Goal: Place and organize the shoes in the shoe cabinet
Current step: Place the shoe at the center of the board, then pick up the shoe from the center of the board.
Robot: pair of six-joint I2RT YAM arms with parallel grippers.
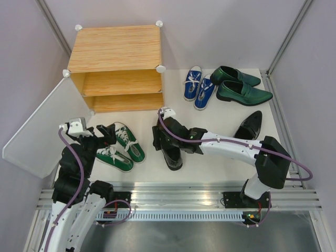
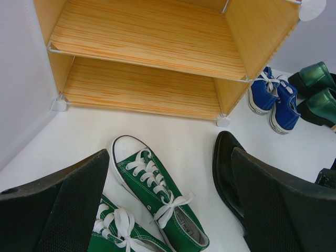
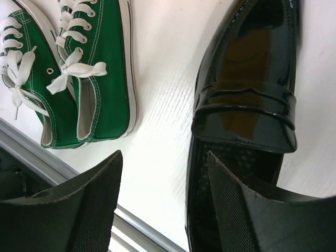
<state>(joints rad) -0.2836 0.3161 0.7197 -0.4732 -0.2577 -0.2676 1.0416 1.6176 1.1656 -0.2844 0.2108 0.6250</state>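
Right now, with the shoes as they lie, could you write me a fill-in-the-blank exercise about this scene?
1. Both shelves of the shoe cabinet are ___.
2. The blue sneakers stand ___ the cabinet and the dark-green loafers.
3. The open left claw hangs above the green sneakers, which have ___ laces.
4. The right claw hangs over one black shoe; the other black shoe lies beside the right ___.

Missing words: empty; between; white; arm.

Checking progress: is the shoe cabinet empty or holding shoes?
Empty. Both shelves of the shoe cabinet show bare wood; the green sneakers lie outside, in front of it.
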